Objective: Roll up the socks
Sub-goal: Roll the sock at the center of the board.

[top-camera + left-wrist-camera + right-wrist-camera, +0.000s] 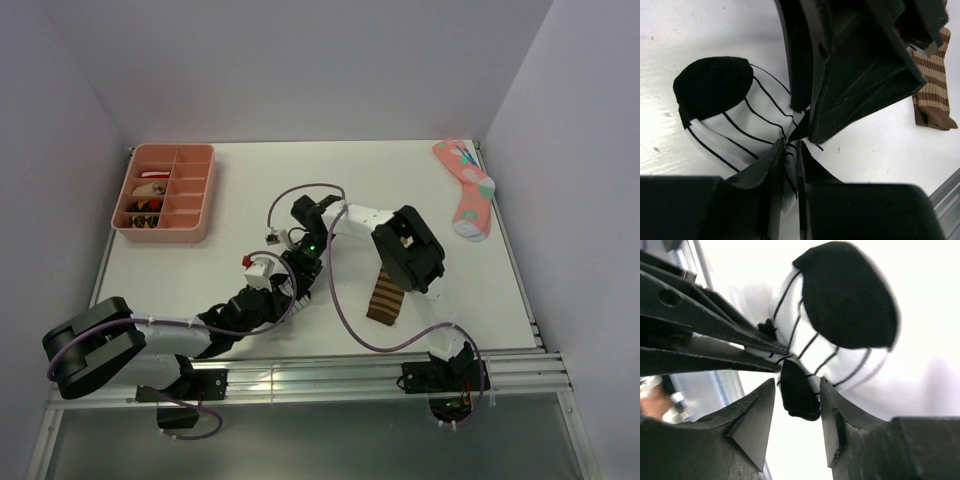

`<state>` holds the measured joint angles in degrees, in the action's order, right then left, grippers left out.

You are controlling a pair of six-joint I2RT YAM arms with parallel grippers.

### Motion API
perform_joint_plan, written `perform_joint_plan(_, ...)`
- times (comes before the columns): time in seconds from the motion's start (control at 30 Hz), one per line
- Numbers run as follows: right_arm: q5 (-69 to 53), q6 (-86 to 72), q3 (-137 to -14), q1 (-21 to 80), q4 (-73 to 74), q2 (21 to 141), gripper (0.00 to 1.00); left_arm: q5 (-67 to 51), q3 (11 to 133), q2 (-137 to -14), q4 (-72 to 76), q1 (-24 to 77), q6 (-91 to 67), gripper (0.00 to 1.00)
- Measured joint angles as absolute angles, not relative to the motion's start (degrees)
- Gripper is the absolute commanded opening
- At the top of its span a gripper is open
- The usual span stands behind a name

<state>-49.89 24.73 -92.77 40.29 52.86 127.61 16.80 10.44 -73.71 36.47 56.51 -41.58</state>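
Currently, both arms meet near the middle of the white table (250,170).

Far left: a salmon-pink plastic compartment tray (165,236), well apart from the work and not part of this job.

My left pincer (790,145) is clenched on a fold of the small white sock of knit fabric, thin black stripes, black toe (735,120). I judge the pinch anchors the fabric so a roll can be turned against it.

My right pincer (797,382) stands released, jaws apart to either side of a black end of the white sock. It is probably cuff or heel, but the blurred wrist view won't settle which, nor whether a pad touches it. So placed, it could take that end next.

Just right of it, the longer brown-and-tan striped ribbed sock (384,297) lies flat and unrolled, clear of both pincers.

Far-right corner: a pink fabric sock with coloured dots and teal toe (468,190), also for rolling.
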Motion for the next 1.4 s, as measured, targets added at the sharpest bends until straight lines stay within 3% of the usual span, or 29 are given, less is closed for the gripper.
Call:
perform_joint_plan(0.4, -41.69, 23.40, -83.81, 35.14, 43.75, 115.77, 0.51, 13.80, 12.80, -75.22, 32.91, 54.50, -47.86, 0.00)
perform_joint_plan(0.87, -35.68, 32.64, -61.34, 31.00, 34.74, 92.92, 0.50, -6.24, 22.15, -90.74, 38.76, 46.44, -50.61, 0.00)
perform_joint_plan(1.07, -32.01, 39.75, -52.18, 32.12, 31.29, 85.21, 0.50, -14.48, 27.51, -97.47, 39.86, 46.11, -50.57, 0.00)
perform_joint_plan(1.4, -23.49, 45.36, -37.76, 41.95, 20.01, 73.14, 0.47, -21.15, 30.22, -98.30, 34.96, 45.50, -50.96, 0.00)
